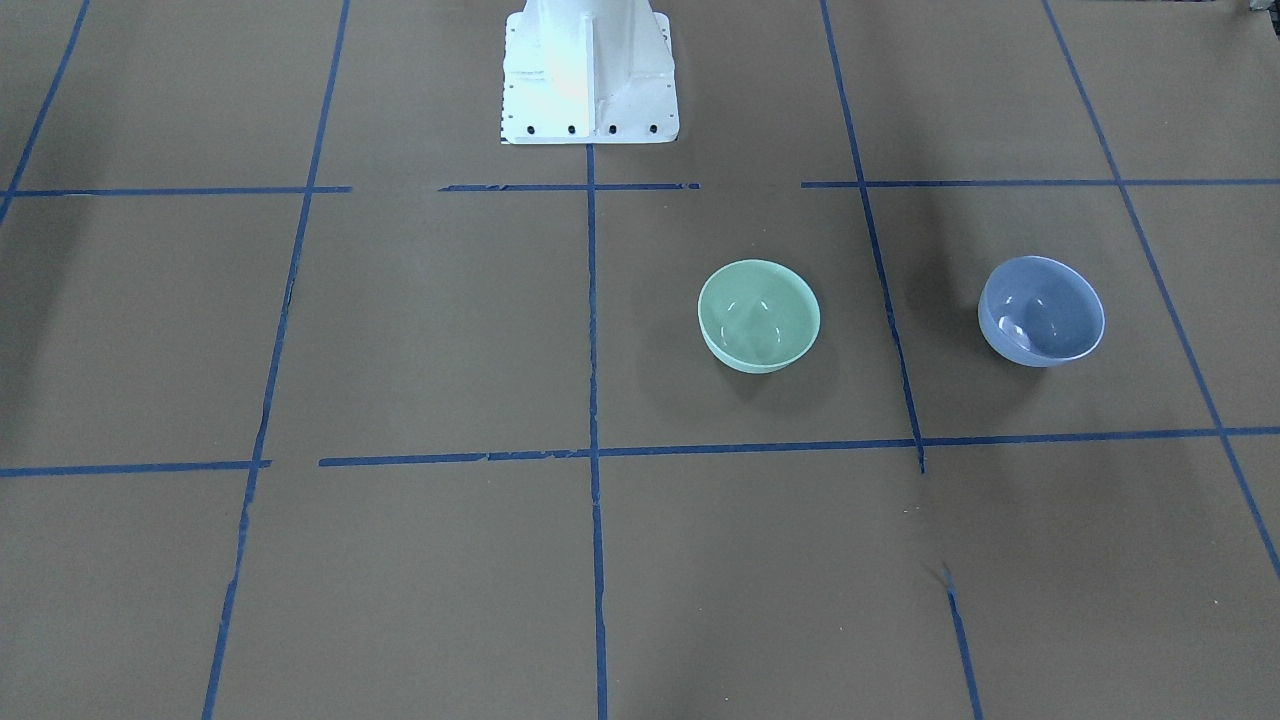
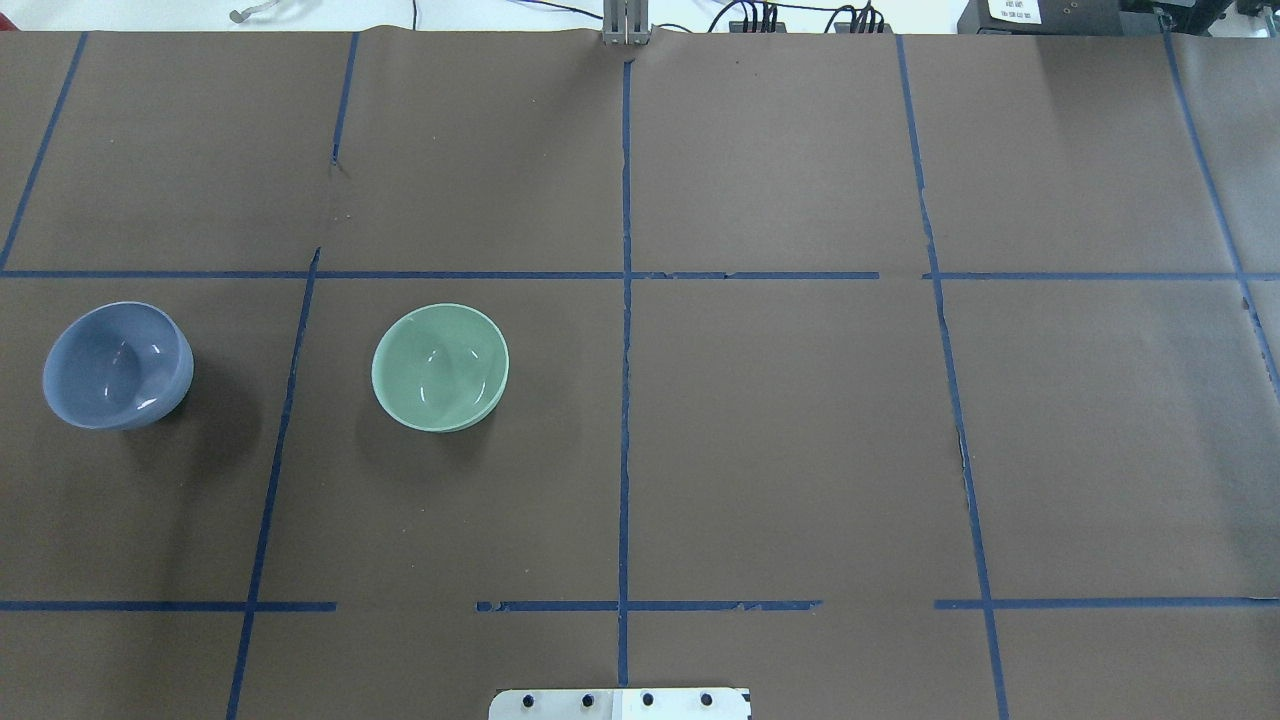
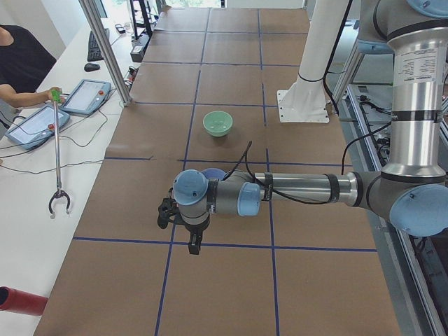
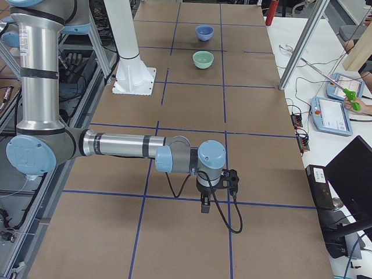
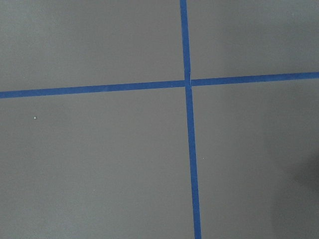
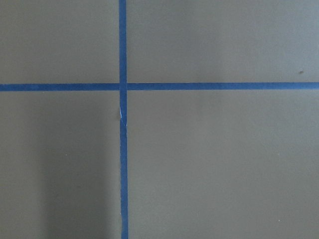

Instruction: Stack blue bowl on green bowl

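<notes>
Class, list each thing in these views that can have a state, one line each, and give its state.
blue bowl: upright, empty, on the table, not stacked.
green bowl: upright, empty, apart from the blue bowl.
left end effector: touching neither bowl; open or shut unclear.
right end effector: far from both bowls; open or shut unclear.

There are two bowls on the table (image 2: 800, 450): one blue bowl (image 2: 117, 366) and one green bowl (image 2: 440, 367). The green one is nearer the single white robot pedestal (image 1: 588, 80), and the blue one is farther out on the same side. Two robot arms rise by that pedestal, the left arm (image 3: 301, 187) and the right arm (image 4: 122, 145). Across the table from it lie two touchscreen pendants (image 3: 87, 96), and a person holds one reacher-grabber (image 3: 57, 150).
</notes>
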